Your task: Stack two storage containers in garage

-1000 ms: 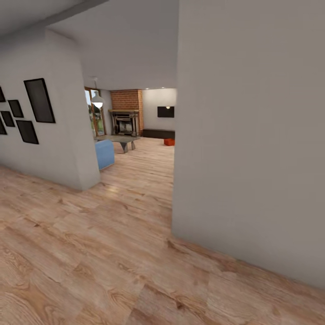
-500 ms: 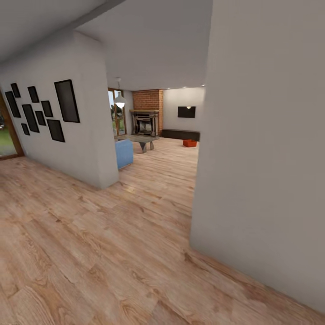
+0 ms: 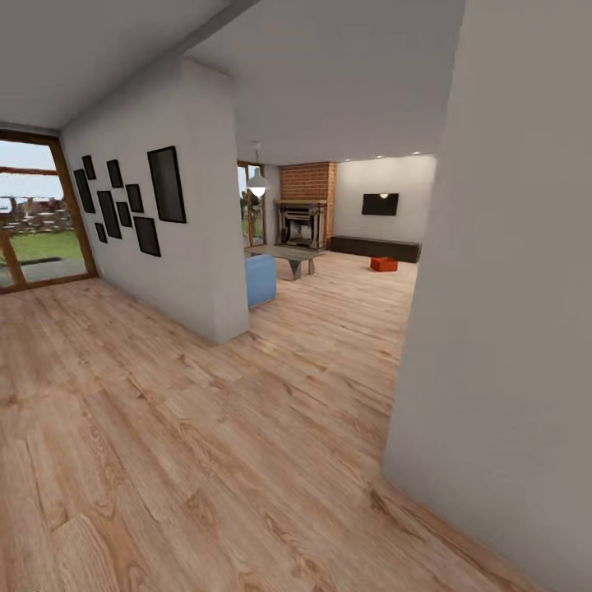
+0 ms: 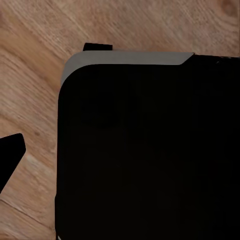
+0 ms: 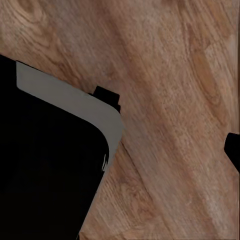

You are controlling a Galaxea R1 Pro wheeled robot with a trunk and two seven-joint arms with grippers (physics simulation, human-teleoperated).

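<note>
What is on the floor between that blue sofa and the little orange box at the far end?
In the head view, a low grey coffee table stands beside the blue sofa; past it, bare wood floor reaches the orange container.

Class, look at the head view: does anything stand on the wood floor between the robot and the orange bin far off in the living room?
Nothing visible does. Open wood floor runs to the orange bin. The wall on the right and sofa on the left only flank the way.
</note>
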